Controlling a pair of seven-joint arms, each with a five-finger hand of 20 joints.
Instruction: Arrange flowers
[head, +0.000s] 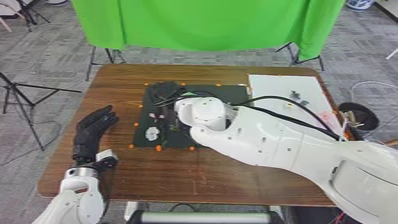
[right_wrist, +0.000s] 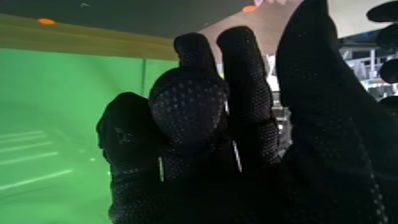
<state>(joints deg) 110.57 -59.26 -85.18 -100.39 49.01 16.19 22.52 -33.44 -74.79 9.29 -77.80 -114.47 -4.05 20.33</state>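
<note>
Though mark (right_wrist: 84, 5) illegible, black mat (head: 233, 92) holds white flower (head: 152, 133).

There is one table (head: 169, 175), one dark mat (head: 233, 91), one white sheet (head: 284, 87), one green curtain (head: 204, 25) and one black bin (head: 360, 117). Two robot hands show, one left hand (head: 90, 131) and one right hand (head: 164, 91). One white flower (head: 152, 133) and at least six orange dots (head: 159, 148) can be counted.

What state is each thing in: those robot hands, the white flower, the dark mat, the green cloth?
Left hand: open, fingers extended.
Right hand: open, fingers loosely relaxed.
White flower: lying on the mat.
Dark mat: flat on the table.
Green cloth: hanging.
</note>
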